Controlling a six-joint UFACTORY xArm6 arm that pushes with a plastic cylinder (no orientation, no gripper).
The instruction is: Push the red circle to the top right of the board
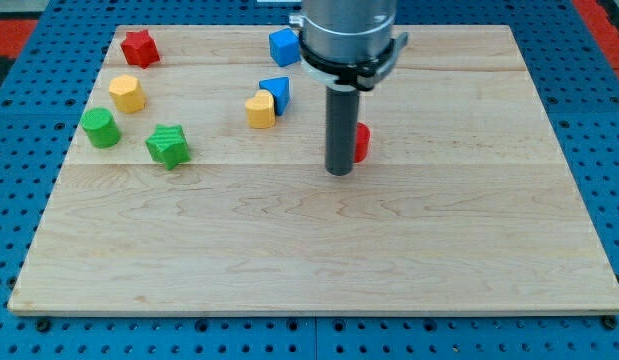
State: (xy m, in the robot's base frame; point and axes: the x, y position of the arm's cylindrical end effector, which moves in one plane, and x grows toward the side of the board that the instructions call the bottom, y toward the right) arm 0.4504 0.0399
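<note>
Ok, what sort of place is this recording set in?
Probably a robotics lab bench: a wooden board lies on a blue perforated base, small coloured blocks are scattered over it, and my tip sits just left of the red circle.

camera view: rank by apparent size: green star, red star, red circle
1. green star
2. red star, farther up the board, so perspective may shrink it
3. red circle, unsure: mostly hidden behind the rod, just right of my tip

Bright, even overhead light covers the pale wooden board [319, 240] edge to edge, without glare. Small soft shadows hug the coloured blocks and the dark rod's tip [339, 173]. Focus is sharp throughout.
</note>
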